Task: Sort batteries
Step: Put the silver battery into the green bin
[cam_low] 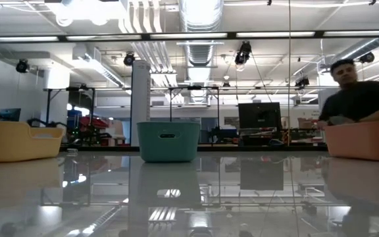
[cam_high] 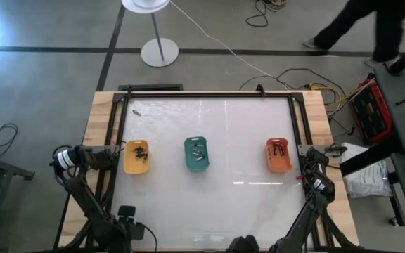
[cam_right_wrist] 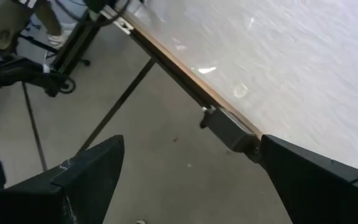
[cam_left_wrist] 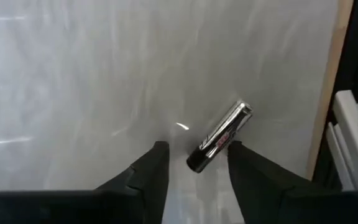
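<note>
The left claw [cam_left_wrist: 194, 155] sits narrowed around a silver battery [cam_left_wrist: 221, 135] lying aslant on the white table [cam_left_wrist: 73, 93], apparently to pinch it up for sorting.

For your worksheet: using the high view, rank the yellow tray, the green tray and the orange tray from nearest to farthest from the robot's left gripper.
1. Yellow tray: nearest to the left gripper, at the table's left side.
2. Green tray: at the middle of the table.
3. Orange tray: at the far right.
</note>
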`<state>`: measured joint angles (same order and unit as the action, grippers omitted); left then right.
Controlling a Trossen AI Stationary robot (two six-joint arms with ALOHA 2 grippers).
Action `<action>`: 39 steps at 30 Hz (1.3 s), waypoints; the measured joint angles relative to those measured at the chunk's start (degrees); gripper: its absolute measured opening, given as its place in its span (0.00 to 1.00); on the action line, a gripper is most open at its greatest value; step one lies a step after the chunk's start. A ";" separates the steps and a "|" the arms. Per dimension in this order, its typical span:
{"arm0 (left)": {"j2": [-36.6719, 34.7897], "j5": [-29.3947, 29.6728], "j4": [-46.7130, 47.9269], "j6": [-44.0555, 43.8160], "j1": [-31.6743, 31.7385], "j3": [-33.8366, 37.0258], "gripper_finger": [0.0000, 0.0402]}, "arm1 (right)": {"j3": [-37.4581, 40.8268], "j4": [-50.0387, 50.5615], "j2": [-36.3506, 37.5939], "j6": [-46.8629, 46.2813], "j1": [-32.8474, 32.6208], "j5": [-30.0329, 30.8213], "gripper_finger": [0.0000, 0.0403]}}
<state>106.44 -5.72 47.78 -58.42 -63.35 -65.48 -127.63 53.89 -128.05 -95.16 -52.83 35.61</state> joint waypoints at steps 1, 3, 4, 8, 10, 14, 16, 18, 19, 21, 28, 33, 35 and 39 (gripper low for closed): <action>-0.17 -0.60 -1.30 -0.15 0.22 0.74 0.35 | -0.51 0.12 0.00 0.70 0.10 0.06 0.91; -0.27 -1.07 -2.98 -0.27 0.56 1.36 0.29 | -1.59 0.12 0.00 2.90 0.28 0.17 0.91; -0.26 -0.78 -3.56 -0.37 0.76 1.43 0.25 | -2.20 0.17 0.00 4.04 0.38 0.21 0.91; -0.19 -0.19 -4.59 -1.93 1.94 1.61 0.06 | -5.19 0.71 0.02 10.91 1.10 0.36 0.91; -0.16 0.44 -4.94 -4.60 2.19 1.61 0.03 | -6.99 0.76 0.11 14.24 1.61 0.36 0.91; -0.80 2.11 -4.75 -8.90 2.16 1.64 0.05 | -6.96 -2.54 3.02 23.20 3.79 -1.67 0.91; -1.79 4.16 -4.69 -11.26 2.16 1.90 0.03 | -7.11 -3.05 5.06 28.94 5.39 -3.74 0.91; -3.65 8.88 -4.45 -14.11 2.24 2.04 0.02 | -7.22 -4.43 7.05 34.40 7.33 -5.47 0.91; -5.05 11.13 -4.13 -16.08 2.42 2.01 0.01 | -7.22 -5.57 7.92 37.41 8.44 -6.34 0.91; -8.42 16.11 -2.86 -21.24 2.50 1.87 0.01 | -7.22 -10.50 9.34 45.32 10.43 -9.56 0.91; -19.81 42.14 -3.07 -32.17 2.34 0.44 0.01 | -7.24 -19.95 12.33 70.89 15.43 -16.15 0.91; -24.24 60.14 -2.81 -28.73 2.51 -2.62 0.01 | -6.77 -21.21 11.19 75.80 18.65 -16.18 0.91; -24.62 66.49 -2.91 -25.49 2.51 -4.34 0.01 | -6.63 -24.16 10.33 76.73 19.87 -16.19 0.91; -25.14 72.34 -2.87 -17.44 2.94 -7.61 0.01 | -6.56 -31.96 9.66 80.35 21.70 -16.14 0.91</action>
<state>81.30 66.63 44.91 -75.86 -60.41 -73.09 -134.19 21.93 -118.39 -14.82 -31.13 19.47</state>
